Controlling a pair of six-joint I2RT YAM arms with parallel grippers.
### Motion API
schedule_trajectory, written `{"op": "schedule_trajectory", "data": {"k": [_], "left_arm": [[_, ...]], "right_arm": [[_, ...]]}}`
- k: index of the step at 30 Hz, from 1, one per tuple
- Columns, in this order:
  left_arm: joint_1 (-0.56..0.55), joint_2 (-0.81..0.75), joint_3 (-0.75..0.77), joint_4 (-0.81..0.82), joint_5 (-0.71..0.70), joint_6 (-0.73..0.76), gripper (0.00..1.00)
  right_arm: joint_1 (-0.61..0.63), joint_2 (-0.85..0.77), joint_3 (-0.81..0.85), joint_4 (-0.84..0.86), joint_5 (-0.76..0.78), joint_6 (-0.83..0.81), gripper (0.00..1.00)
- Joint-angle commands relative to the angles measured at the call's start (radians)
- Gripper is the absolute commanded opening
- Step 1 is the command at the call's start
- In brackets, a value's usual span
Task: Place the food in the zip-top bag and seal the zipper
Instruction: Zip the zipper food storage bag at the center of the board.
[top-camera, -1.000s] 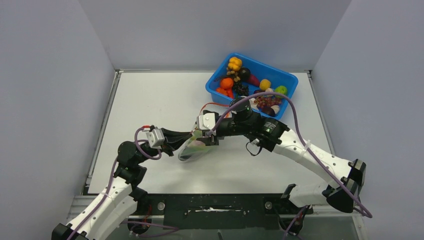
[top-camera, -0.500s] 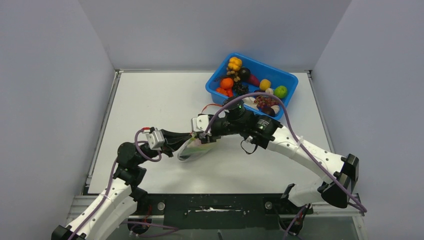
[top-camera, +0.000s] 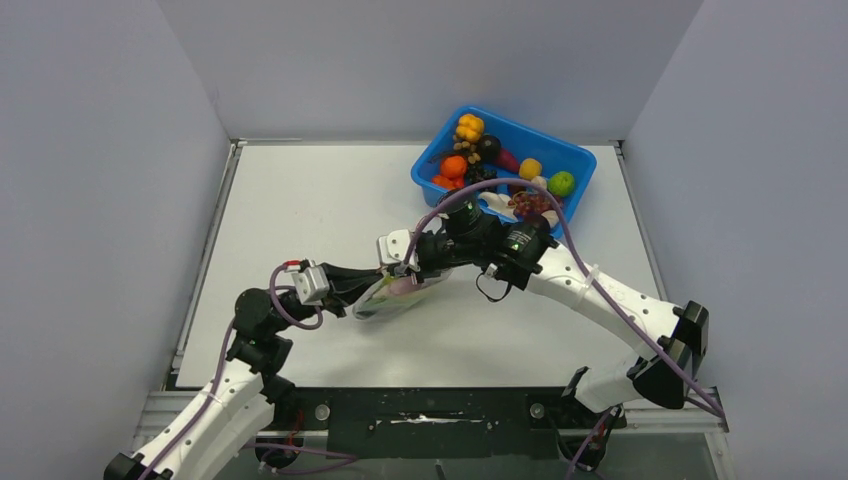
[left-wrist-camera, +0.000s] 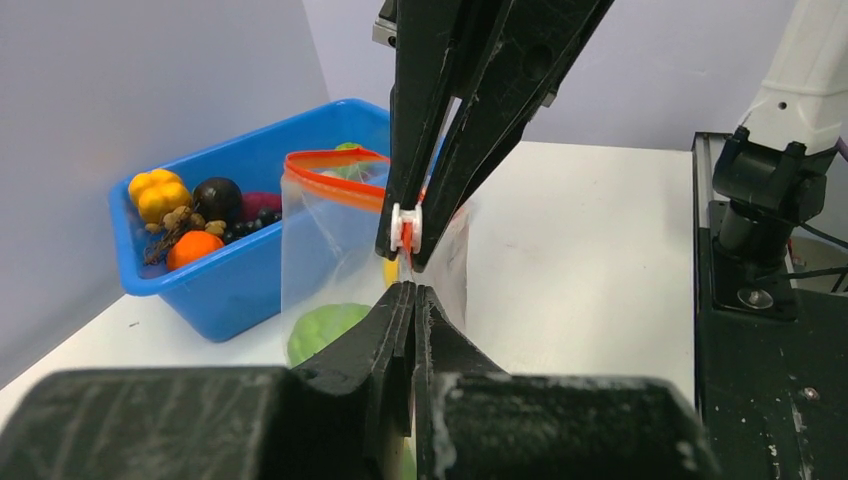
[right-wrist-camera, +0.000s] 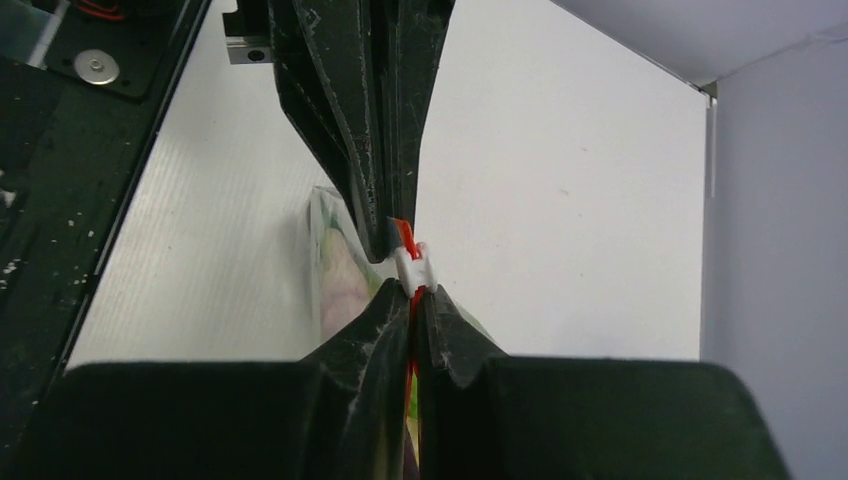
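Note:
The clear zip-top bag (top-camera: 385, 305) hangs between both grippers near the middle of the table. A green fruit (left-wrist-camera: 318, 330) and other food show through its wall. My left gripper (left-wrist-camera: 412, 290) is shut on the bag's zipper, at the mouth. My right gripper (right-wrist-camera: 412, 292) is shut on the red-orange zipper (right-wrist-camera: 411, 350), with the white slider (right-wrist-camera: 412, 265) right at its fingertips. In the left wrist view the zipper (left-wrist-camera: 330, 167) still curves open on the far side. From above, the left gripper (top-camera: 380, 280) and right gripper (top-camera: 402, 274) nearly touch tip to tip.
A blue bin (top-camera: 530, 130) at the back right holds several more toy fruits, among them an orange one (left-wrist-camera: 195, 248) and a yellow one (left-wrist-camera: 158, 193). It stands just behind the right arm's wrist. Grey walls close in the table on three sides.
My right gripper has closed from open onto the zipper beside the slider, and its arm has shifted a little left and down. The left gripper has stayed shut on the bag.

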Motion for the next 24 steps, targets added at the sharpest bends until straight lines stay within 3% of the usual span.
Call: {"op": "schedule_trajectory", "data": {"k": [1, 3, 6, 8, 24], "left_arm": [[-0.005, -0.048, -0.027, 0.08, 0.018, 0.002, 0.0], [-0.005, -0.053, -0.024, 0.066, 0.013, 0.007, 0.0], [-0.005, -0.039, -0.02, 0.063, 0.021, 0.008, 0.0], [-0.005, -0.022, -0.014, 0.07, 0.028, 0.006, 0.0], [-0.005, -0.012, -0.009, 0.08, 0.024, -0.013, 0.0]], "right_arm": [[-0.041, -0.018, 0.035, -0.01, -0.054, 0.026, 0.0], [-0.058, -0.034, 0.016, -0.005, -0.057, 0.04, 0.02], [-0.062, -0.057, -0.009, 0.017, -0.067, 0.044, 0.29], [-0.06, -0.064, -0.011, 0.037, -0.09, 0.045, 0.35], [-0.007, -0.017, 0.025, 0.049, -0.135, 0.034, 0.36]]}}
